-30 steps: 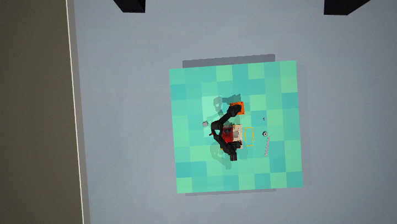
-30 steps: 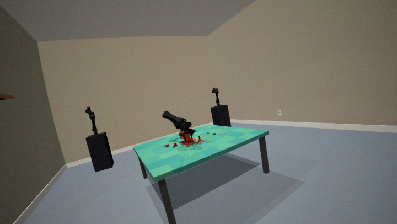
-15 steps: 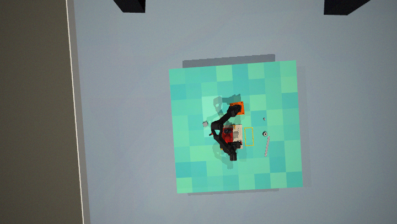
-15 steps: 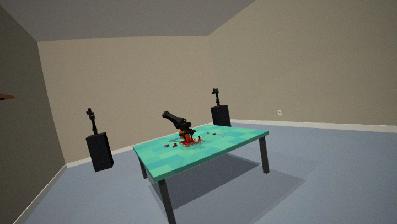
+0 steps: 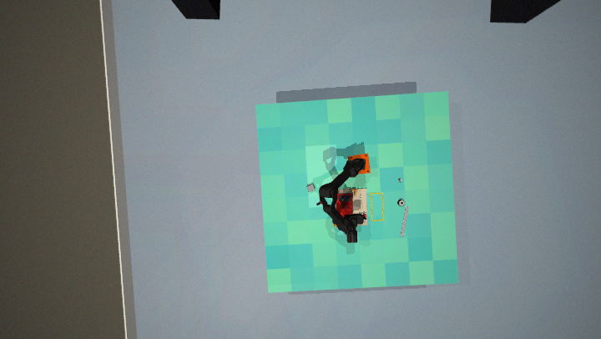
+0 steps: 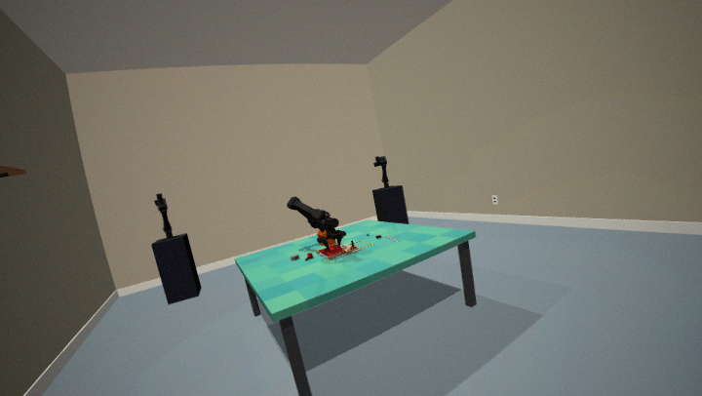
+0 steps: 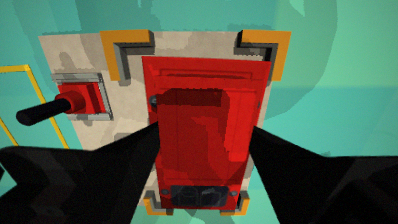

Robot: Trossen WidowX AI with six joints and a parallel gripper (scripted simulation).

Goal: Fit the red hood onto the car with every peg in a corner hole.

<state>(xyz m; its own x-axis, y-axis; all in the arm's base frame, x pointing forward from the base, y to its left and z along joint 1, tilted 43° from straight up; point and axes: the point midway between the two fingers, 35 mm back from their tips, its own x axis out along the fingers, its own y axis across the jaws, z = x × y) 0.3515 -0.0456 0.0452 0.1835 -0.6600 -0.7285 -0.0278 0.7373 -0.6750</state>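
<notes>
Hood held directly above the chassis — long axes lined up

The gripper (image 7: pixel 202 145) pinches the red hood (image 7: pixel 205 125) across its narrow width, fingers on each long flank; the hood hangs over the chassis (image 7: pixel 200 192) in the jig (image 7: pixel 125 50) — whether pegs meet holes cannot be told, so the fit looks to need a straight descent.

Matte black jointed arm (image 5: pixel 336 184) on a square orange base (image 5: pixel 361 162), pincer (image 7: pixel 202 145) with broad black wedge-shaped fingers.
</notes>
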